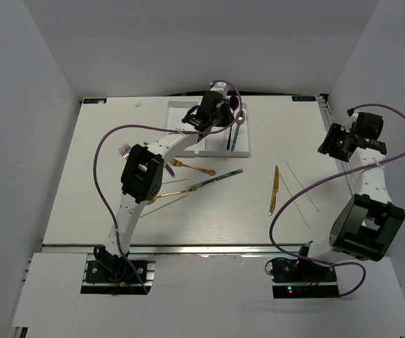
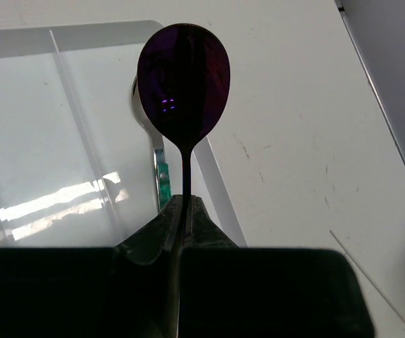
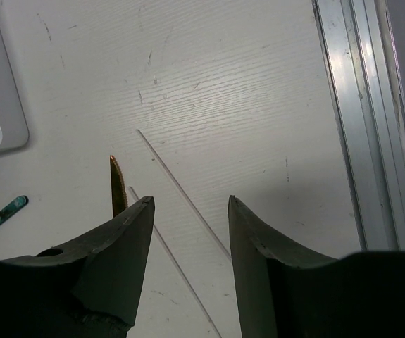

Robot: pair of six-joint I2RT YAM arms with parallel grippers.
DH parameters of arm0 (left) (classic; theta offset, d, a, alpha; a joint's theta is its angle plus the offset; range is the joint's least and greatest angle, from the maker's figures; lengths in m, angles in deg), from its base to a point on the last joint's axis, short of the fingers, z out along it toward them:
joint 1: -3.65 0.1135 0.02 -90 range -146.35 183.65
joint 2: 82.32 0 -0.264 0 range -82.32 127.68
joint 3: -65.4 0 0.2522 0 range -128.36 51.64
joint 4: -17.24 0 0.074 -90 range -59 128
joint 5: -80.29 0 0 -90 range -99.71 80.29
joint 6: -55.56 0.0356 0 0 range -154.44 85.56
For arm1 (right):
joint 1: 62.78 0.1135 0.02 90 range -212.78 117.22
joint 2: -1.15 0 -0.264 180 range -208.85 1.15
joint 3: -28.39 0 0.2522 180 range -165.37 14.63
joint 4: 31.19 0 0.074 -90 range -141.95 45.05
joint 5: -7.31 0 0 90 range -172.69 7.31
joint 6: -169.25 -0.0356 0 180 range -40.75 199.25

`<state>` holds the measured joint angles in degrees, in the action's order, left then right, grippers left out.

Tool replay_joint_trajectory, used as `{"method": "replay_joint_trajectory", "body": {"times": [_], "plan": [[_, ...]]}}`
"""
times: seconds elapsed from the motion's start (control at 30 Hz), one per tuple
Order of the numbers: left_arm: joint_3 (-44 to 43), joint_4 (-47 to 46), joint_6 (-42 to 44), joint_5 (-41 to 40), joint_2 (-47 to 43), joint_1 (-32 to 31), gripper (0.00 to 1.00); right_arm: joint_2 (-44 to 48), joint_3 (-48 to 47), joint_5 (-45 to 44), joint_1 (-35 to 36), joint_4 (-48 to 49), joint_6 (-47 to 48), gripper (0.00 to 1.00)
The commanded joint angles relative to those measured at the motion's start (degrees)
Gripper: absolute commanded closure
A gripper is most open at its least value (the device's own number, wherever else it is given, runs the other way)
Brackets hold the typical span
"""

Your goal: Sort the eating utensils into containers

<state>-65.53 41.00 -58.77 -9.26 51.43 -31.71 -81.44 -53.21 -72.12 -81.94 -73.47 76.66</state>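
So the left pincer (image 2: 183,205) was clamped tight on the thin handle of an iridescent purple metal spoon (image 2: 183,81), with the bowl pointing away from the wrist. From the top view, the spoon was held in the air above the far right end of the white rectangular plastic tray (image 2: 82,39). A silver spoon with a teal patterned handle (image 1: 234,132) lay in the tray's rightmost compartment.

The right pincer (image 3: 188,204) hung over the white worktop (image 1: 82,183) well off to the right. Its fingers were apart with nothing between them, and two thin grey sticks (image 3: 181,191) lay under it.

Loose on the worktop were a gold metal knife (image 1: 274,190) near those sticks, a gold metal fork (image 1: 191,167), and a teal-handled silver utensil (image 1: 213,179) just beside the fork, both on the near side of the tray.
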Motion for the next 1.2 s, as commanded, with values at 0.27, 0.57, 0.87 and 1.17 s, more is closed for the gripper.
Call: {"method": "replay_joint_trajectory", "body": {"times": [0.27,0.57,0.87,1.17], "plan": [[-4.56,-17.73,-2.91,-2.73,4.93,0.29,1.00,0.76,-1.16,-1.34,-0.35,0.04,0.04,0.46],[-2.72,-15.89,-5.81,-1.07,8.19,0.37,1.00,-0.29,-2.30,-1.87,-0.35,0.21,0.04,0.46],[-2.54,-14.22,-7.65,1.31,10.91,0.37,0.92,-0.91,-3.01,-2.04,-0.35,0.21,0.04,0.45],[-10.26,-11.24,-4.67,0.87,10.83,2.48,0.46,-1.70,-4.24,-0.55,-0.35,0.74,-0.49,0.41]]}}
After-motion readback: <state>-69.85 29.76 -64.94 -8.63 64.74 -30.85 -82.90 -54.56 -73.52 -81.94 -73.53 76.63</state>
